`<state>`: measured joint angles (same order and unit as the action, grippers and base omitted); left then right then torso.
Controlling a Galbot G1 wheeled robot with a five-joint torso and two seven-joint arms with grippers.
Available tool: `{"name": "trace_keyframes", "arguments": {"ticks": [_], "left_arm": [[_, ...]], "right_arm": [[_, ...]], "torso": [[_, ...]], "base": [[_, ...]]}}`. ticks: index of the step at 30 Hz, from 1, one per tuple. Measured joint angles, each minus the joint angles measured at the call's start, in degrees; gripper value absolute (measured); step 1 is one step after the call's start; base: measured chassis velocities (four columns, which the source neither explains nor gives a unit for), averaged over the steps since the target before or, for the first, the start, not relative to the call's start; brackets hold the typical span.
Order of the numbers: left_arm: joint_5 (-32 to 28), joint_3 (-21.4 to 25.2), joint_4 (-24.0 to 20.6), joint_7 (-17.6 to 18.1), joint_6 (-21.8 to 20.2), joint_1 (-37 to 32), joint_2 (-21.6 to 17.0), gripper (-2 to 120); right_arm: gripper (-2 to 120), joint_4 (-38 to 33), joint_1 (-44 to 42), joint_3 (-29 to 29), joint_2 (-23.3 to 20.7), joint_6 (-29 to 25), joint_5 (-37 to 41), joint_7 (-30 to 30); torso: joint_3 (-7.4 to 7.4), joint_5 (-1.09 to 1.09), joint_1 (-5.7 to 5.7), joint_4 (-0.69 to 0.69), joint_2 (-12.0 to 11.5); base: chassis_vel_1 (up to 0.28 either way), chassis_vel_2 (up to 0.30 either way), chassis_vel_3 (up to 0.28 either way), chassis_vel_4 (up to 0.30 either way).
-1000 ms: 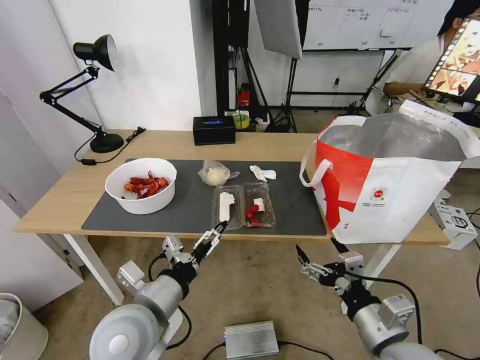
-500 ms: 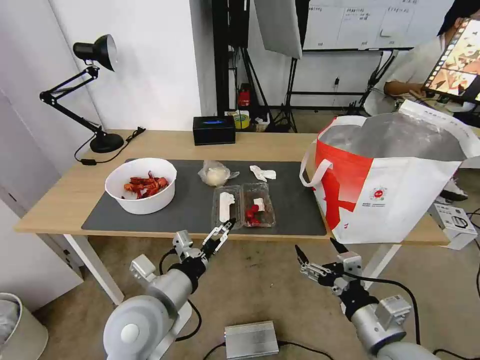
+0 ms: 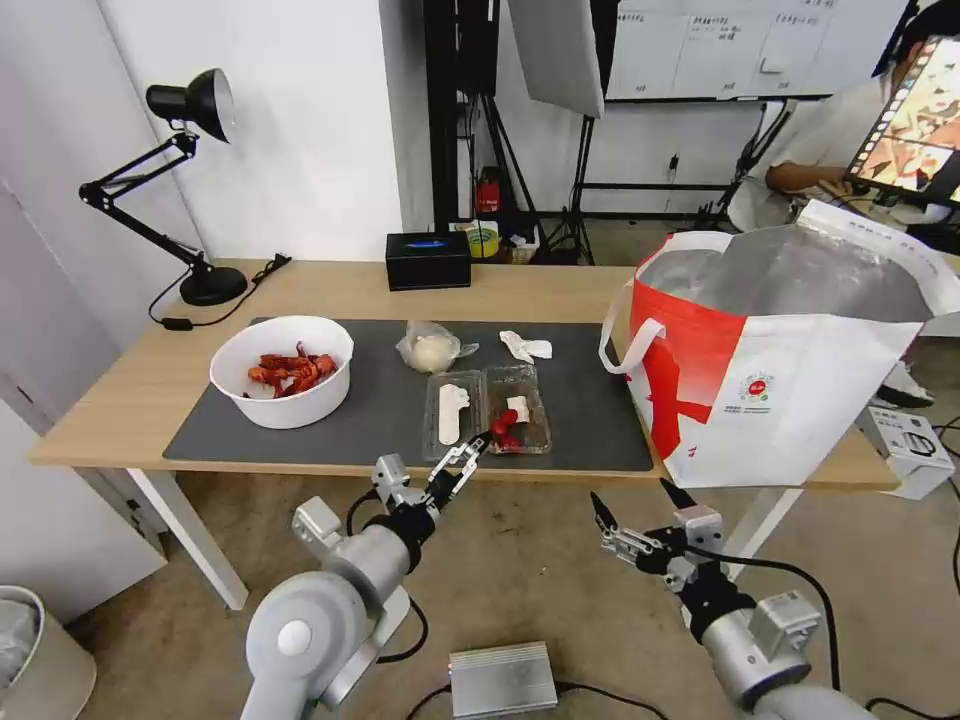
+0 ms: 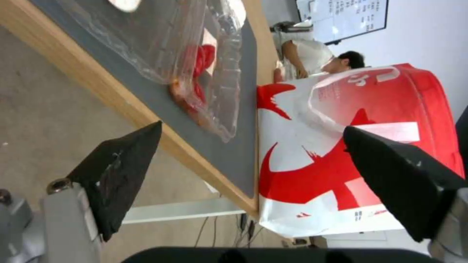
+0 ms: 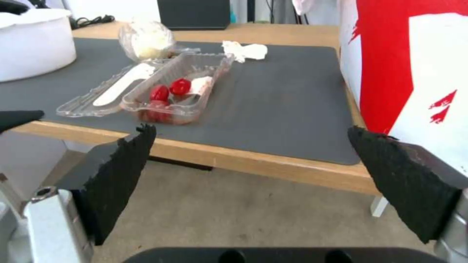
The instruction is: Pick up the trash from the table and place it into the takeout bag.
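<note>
Four bits of trash lie on the table. Well left of the takeout bag, our left gripper, jaws wide and empty, nears the front-edge clamshell box: flimsy, slippery; we'd pinch its rim. Right gripper waits, spread, empty.

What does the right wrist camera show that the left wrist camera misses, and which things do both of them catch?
Right wrist view: the white bowl, the clear bag with a whitish lump, the crumpled tissue, the black box, and the open right gripper below the table edge.

Left wrist view: a person in white behind the takeout bag, and the open left gripper just short of the table edge.

Both: the clamshell box with red scraps, the dark mat, the wooden table edge and the red-and-white takeout bag.
</note>
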<state>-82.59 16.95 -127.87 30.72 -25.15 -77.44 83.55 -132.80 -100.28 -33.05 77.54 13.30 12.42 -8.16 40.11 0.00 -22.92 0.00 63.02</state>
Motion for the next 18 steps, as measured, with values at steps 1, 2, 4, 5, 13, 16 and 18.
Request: {"name": "trace_keyframes", "arguments": {"ticks": [1, 2, 4, 5, 13, 16, 18], "left_arm": [[0.0, -0.4, 0.6, 0.3, 0.1, 0.5, 0.6, 100], [0.0, -0.7, 0.9, 0.5, 0.2, 0.8, 1.0, 100], [0.0, -0.8, 1.3, 0.6, 0.5, 1.2, 1.3, 100], [0.0, -0.7, 1.7, 0.8, 0.9, 1.7, 1.5, 100], [-0.5, -0.7, 3.8, 1.9, 1.4, 4.0, 1.3, 100], [-0.5, -0.9, 4.4, 2.1, 1.4, 4.5, 1.4, 100], [-0.5, -1.0, 4.7, 2.2, 1.4, 4.7, 1.4, 100]], "right_arm": [[100, 0.0, 0.0, 0.0, 0.1, 0.0, 0.0, 0.0], [100, 0.0, 0.0, 0.0, 0.1, 0.0, 0.0, 0.0], [100, -0.2, 0.0, 0.0, 0.1, 0.0, -0.1, 0.0], [100, -0.3, -0.1, 0.0, 0.2, 0.1, -0.1, 0.0], [100, -0.8, -0.5, -0.3, 0.5, 0.1, -0.1, -0.1], [100, -0.8, -0.5, -0.3, 0.6, 0.1, -0.1, -0.1], [100, -0.8, -0.4, -0.4, 0.6, 0.1, -0.1, -0.1]], "torso": [[0.00, 0.00, 0.00, 0.00, 0.0], [0.00, 0.00, 0.00, 0.00, 0.0], [0.00, 0.00, 0.00, 0.00, 0.0], [0.00, 0.00, 0.00, 0.00, 0.0], [0.00, 0.00, 0.00, 0.00, 0.0], [0.00, 0.00, 0.00, 0.00, 0.0], [-0.01, -0.01, 0.00, 0.00, 0.0]], "base": [[0.000, 0.000, 0.000, 0.000], [0.000, 0.000, 0.000, 0.000], [0.000, 0.000, 0.000, 0.000], [0.000, 0.000, 0.000, 0.000], [0.000, 0.000, 0.000, 0.000], [0.000, 0.000, 0.000, 0.000], [0.000, 0.000, 0.000, 0.000]]}}
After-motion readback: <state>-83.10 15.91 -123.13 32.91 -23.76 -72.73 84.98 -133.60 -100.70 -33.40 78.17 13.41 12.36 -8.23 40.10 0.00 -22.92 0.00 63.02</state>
